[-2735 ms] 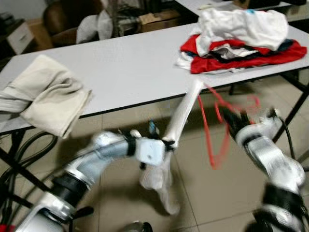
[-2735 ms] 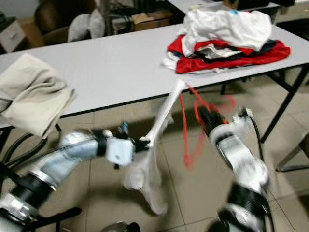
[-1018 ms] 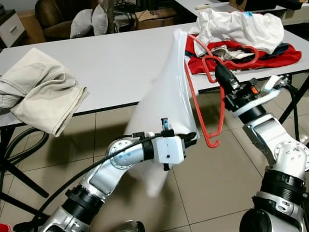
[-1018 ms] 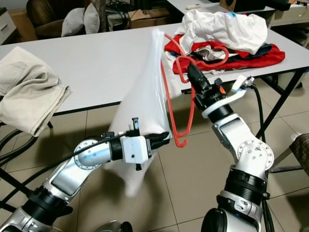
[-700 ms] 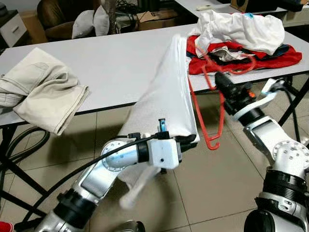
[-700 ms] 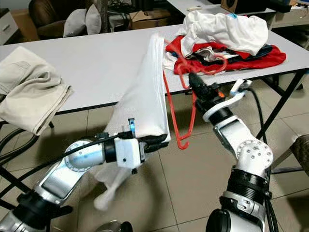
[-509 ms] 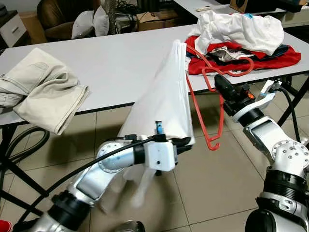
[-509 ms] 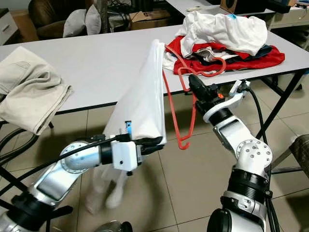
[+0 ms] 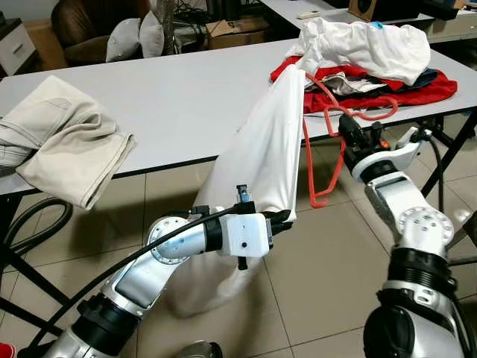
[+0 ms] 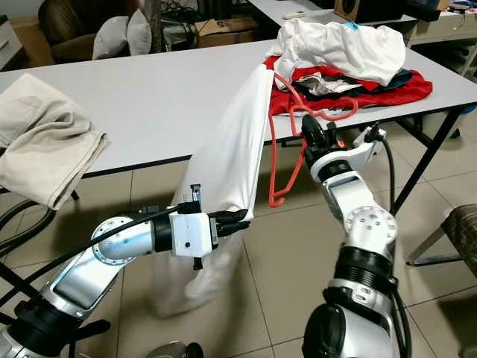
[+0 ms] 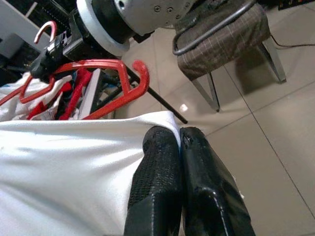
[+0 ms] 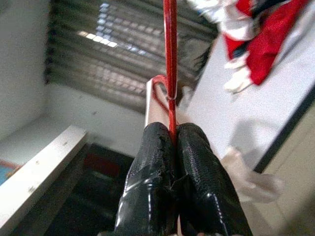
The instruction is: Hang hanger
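Tiled floor [image 9: 320, 253] lies under a long white table [image 9: 171, 104], and in front of its edge the right gripper [image 9: 347, 133] has its jaws clenched on a red hanger [image 9: 328, 160]. The left gripper [image 9: 279, 221] pinches a white garment [image 9: 261, 160] stretched taut (its top is draped over the hanger). A hard pull could drag it off. Nearby clothes pile [image 9: 373, 52] may snag the hook; beige trousers [image 9: 63, 145] lie well apart.

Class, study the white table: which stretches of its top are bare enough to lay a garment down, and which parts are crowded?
The white table is bare across its middle, between the beige trousers at the robot's left and the clothes pile at its right. The front edge beside the pile is crowded by the white garment and red hanger.
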You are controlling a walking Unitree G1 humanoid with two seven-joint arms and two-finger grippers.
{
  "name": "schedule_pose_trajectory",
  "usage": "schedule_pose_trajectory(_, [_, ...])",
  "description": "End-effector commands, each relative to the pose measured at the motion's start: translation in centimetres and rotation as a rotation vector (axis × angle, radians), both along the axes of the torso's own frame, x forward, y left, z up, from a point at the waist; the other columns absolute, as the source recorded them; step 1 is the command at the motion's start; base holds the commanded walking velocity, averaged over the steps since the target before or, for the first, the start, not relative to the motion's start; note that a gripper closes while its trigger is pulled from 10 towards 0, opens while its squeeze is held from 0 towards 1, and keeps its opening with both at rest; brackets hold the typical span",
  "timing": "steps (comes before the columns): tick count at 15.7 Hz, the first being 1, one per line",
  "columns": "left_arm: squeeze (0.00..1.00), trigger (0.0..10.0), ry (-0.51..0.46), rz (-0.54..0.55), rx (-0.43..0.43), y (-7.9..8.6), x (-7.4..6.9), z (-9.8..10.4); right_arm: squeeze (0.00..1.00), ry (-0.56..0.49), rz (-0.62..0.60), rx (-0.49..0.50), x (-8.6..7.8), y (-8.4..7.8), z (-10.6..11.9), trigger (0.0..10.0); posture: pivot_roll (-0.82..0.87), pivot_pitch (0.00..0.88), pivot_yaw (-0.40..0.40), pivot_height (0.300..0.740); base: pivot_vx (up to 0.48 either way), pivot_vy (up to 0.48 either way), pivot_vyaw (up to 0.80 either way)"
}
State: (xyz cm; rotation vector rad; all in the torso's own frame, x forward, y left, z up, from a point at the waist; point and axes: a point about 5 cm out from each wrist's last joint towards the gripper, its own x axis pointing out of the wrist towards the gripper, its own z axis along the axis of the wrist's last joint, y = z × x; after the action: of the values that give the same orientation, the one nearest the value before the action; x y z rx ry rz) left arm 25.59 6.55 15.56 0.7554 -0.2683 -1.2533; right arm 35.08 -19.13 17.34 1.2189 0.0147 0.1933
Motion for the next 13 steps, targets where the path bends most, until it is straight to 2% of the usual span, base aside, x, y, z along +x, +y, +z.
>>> schedule_pose_trajectory(1, [0.00, 0.0, 0.000, -0.048, 0.043, -0.4, -0.6, -0.2, 0.00, -0.041, -0.083, 0.009, 0.6, -0.6, 1.5, 10.0, -0.05, 0.000, 0.078, 0.740, 0.000, 0.000, 0.00])
schedule_pose_trajectory(4, [0.00, 0.0, 0.015, -0.049, 0.069, -0.6, -0.4, -0.4, 0.00, -0.042, -0.124, 0.088, 1.4, 0.3, 1.6, 10.0, -0.04, 0.000, 0.079, 0.740, 0.000, 0.000, 0.00])
schedule_pose_trajectory(6, [0.00, 0.0, 0.026, -0.049, 0.075, -0.7, -0.4, -0.6, 0.00, -0.055, -0.120, 0.099, 1.6, 0.6, 1.9, 10.0, -0.04, 0.000, 0.078, 0.740, 0.000, 0.000, 0.00])
schedule_pose_trajectory(7, [0.00, 0.0, 0.025, -0.048, 0.083, -0.8, -0.4, -0.7, 0.00, -0.087, -0.083, 0.102, 1.6, 1.3, 2.5, 10.0, -0.04, 0.000, 0.077, 0.740, 0.000, 0.000, 0.00])
schedule_pose_trajectory(9, [0.00, 0.0, 0.019, -0.065, 0.063, -1.4, -0.4, -0.3, 0.00, -0.099, -0.071, 0.079, 1.8, 1.9, 2.7, 10.0, -0.04, 0.000, 0.075, 0.740, 0.000, 0.000, 0.00])
schedule_pose_trajectory(11, [0.00, 0.0, 0.036, -0.116, 0.009, -2.4, -1.0, 0.4, 0.00, -0.078, -0.076, 0.033, 2.1, 2.4, 2.1, 10.0, -0.03, 0.000, 0.070, 0.740, 0.000, 0.000, 0.00])
schedule_pose_trajectory(13, [0.00, 0.0, 0.042, -0.132, 0.012, -2.7, -1.3, 0.3, 0.00, -0.085, -0.079, 0.027, 2.5, 2.7, 2.4, 10.0, -0.03, 0.000, 0.068, 0.740, 0.000, 0.000, 0.00])
